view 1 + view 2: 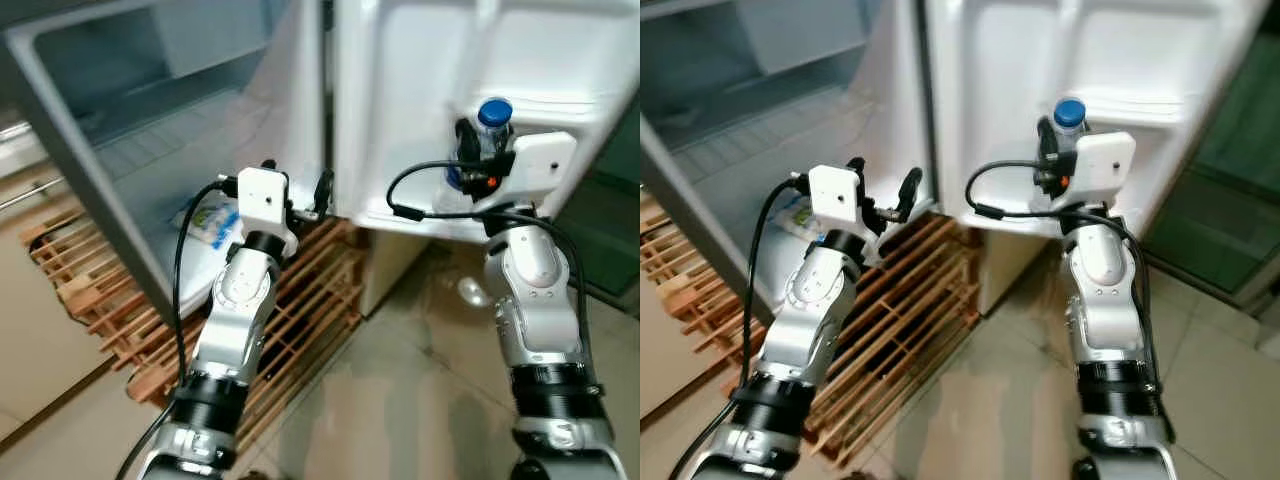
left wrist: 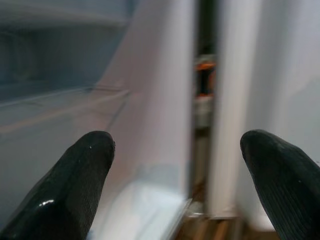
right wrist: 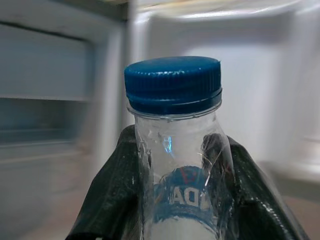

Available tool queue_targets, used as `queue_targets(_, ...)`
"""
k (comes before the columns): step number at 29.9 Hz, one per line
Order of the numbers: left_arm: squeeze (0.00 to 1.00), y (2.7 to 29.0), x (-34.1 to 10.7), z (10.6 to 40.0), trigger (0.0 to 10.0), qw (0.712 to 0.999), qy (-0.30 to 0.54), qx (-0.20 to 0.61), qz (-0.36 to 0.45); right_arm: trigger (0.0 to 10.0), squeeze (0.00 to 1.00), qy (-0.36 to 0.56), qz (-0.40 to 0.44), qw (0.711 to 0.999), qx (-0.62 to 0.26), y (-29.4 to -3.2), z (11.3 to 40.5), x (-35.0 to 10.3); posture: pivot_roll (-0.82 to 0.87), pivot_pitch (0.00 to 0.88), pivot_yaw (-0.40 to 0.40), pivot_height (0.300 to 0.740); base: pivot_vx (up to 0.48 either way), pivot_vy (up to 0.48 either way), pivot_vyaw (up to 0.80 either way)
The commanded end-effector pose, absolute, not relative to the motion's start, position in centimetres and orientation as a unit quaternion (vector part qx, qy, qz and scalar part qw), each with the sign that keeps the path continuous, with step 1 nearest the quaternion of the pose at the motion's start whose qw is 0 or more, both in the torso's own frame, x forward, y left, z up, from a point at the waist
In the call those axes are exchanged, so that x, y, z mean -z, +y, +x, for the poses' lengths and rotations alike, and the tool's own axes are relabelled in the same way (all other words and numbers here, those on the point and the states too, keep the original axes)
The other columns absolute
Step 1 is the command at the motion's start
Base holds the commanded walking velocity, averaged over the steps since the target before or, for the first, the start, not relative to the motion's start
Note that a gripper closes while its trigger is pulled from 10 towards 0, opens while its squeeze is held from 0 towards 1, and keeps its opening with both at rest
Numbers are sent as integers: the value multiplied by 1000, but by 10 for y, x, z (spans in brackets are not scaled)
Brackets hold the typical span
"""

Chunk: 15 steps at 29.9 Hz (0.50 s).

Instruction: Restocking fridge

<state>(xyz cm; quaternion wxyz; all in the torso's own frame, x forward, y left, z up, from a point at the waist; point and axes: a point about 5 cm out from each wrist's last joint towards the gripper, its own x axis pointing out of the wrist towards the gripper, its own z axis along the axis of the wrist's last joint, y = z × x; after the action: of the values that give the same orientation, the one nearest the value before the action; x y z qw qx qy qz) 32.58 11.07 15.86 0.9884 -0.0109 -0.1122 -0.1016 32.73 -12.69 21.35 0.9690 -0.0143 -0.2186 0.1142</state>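
From the left eye view, the fridge stands open, its door swung out to the right, and the right gripper holds a clear water bottle with a blue cap upright against the door's inner side, just above the door shelf. The left gripper hovers at the lower edge of the fridge body near the hinge gap, fingers spread and holding nothing; a white packet lies low in the compartment beside it, and a wooden slatted rack sits on the floor below. The right eye view shows the same layout. In the left wrist view, two black fingertips stand wide apart, facing the gap between compartment and door. In the right wrist view, the black fingers pinch the bottle on both sides below its cap.
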Motion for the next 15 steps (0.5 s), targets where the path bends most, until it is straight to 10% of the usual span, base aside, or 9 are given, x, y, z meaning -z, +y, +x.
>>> queue_targets(1, 0, 98, -166, 325, 10000, 984, -129, 121, -15, 10000, 0, -235, -17, 967, -99, -139, 326, -222, -128, 25, 30, 740, 0, 0, 0)
queue_targets(15, 0, 102, -169, 321, 10000, 982, -130, 137, -12, 10000, 0, -259, -130, 957, -33, -155, 341, -227, -97, 66, 53, 740, 0, 0, 0)
